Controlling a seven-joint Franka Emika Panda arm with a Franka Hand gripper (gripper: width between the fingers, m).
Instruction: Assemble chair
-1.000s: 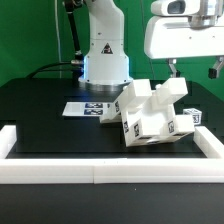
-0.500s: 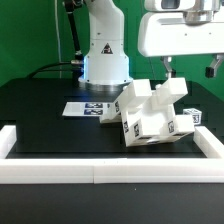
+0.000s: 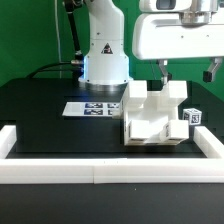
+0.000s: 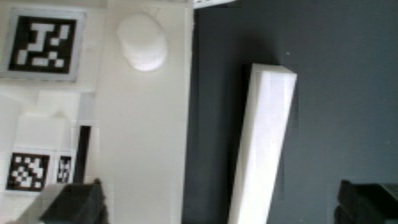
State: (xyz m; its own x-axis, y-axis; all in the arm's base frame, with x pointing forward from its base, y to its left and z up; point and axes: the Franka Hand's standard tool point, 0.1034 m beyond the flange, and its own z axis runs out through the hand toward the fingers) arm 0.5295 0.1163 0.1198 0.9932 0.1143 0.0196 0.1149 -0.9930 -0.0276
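Your gripper (image 3: 187,72) hangs with its fingers spread wide and nothing between them, just above the chair's edge on the exterior view's right. The chair sits on the black table (image 3: 40,110), near the white border rail (image 3: 100,172). A small tagged cube (image 3: 193,117) lies just beside it on the exterior view's right, and the marker board (image 3: 92,108) lies on its left.

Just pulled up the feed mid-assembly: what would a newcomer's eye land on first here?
The blocky white plastic chair assembly sits on the black table, toward the exterior view's right. The large white two-finger gripper hangs above its edge on the exterior view's right, jaws wide open and empty. A small white tagged cube lies beside the assembly on the exterior view's right, and the flat marker board lies on its left.
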